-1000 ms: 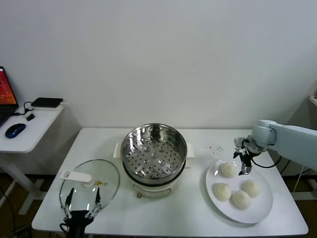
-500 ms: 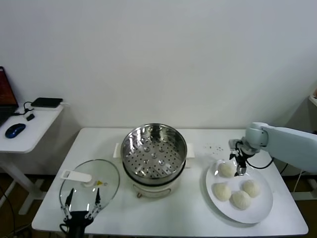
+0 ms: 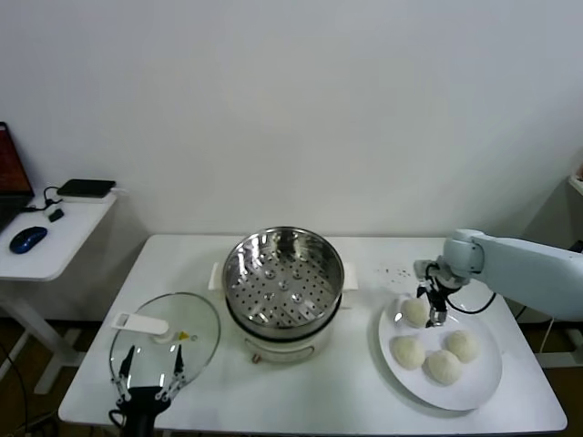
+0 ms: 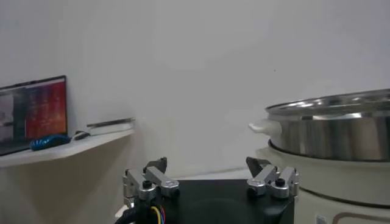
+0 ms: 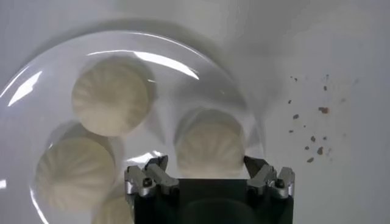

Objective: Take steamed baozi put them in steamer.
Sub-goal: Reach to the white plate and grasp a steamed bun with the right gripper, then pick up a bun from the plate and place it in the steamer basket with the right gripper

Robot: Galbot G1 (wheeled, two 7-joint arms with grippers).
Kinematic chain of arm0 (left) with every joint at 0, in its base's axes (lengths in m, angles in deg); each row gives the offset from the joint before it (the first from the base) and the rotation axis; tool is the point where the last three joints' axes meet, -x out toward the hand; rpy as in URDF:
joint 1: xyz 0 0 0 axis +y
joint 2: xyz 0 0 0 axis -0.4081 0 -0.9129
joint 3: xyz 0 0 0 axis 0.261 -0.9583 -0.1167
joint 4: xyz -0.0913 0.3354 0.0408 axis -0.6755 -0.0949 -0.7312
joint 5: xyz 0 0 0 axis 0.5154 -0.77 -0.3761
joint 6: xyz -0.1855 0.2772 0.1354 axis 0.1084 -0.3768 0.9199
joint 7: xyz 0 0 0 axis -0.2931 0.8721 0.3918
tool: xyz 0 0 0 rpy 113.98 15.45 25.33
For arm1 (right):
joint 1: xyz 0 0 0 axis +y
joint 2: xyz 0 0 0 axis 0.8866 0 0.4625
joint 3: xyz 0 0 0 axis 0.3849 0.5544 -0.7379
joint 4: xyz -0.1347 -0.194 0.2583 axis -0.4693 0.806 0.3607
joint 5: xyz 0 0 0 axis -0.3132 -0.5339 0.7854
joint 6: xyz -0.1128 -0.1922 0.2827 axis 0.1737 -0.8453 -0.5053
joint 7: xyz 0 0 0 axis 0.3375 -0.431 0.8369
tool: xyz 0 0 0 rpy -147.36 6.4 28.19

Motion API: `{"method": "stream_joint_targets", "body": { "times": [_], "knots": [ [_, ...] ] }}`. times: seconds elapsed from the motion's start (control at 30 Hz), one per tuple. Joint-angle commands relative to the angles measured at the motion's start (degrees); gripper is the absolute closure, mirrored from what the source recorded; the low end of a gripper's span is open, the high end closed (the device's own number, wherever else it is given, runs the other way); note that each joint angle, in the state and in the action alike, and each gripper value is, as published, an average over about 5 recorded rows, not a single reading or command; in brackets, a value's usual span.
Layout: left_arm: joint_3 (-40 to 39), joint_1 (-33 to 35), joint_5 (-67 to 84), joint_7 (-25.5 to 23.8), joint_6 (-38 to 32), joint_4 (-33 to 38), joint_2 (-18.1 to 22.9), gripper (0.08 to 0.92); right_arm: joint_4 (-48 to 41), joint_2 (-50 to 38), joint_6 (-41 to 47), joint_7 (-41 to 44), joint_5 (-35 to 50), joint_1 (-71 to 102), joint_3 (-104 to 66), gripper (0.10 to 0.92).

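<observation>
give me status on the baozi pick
Right gripper low over back baozi, fingers either side, not lifted. Left gripper open, parked by lid. Steamer empty. Path clear.

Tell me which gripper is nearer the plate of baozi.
Right. The right gripper hangs right over the plate, at its rear baozi. The left gripper sits across the table, beyond the steamer, by the glass lid.
</observation>
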Motion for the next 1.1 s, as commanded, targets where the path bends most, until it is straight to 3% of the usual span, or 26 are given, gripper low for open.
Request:
{"method": "stream_joint_targets", "body": {
  "times": [0.03, 0.3, 0.73, 0.93, 1.1],
  "knots": [
    [0.08, -0.12, 0.04, 0.01, 0.03, -0.18, -0.14, 0.177, 0.28, 0.07, 0.12, -0.09, -0.37, -0.1, 0.14, 0.309],
    [0.33, 0.14, 0.21, 0.04, -0.01, 0.23, -0.22, 0.177, 4.2, -1.36, -0.23, 0.17, -0.07, -5.99, 3.41, 0.346],
    [0.35, 1.24, 0.16, 0.11, -0.19, 1.26, -1.03, 0.177, 16.27, 3.72, -4.56, 4.33, 11.71, -37.9, 17.91, 0.347],
    [0.28, 1.12, 0.3, 0.14, -0.08, 1.65, -1.2, 0.177, 16.22, 9.68, -12.33, 5.03, 13.59, -42.53, 14.75, 0.347],
    [0.19, 0.99, 0.28, 0.17, -0.02, 1.56, -1.24, 0.177, 18.01, 15.78, -22.52, 0.42, 12.56, -41.61, 11.06, 0.347]
  ]
}}
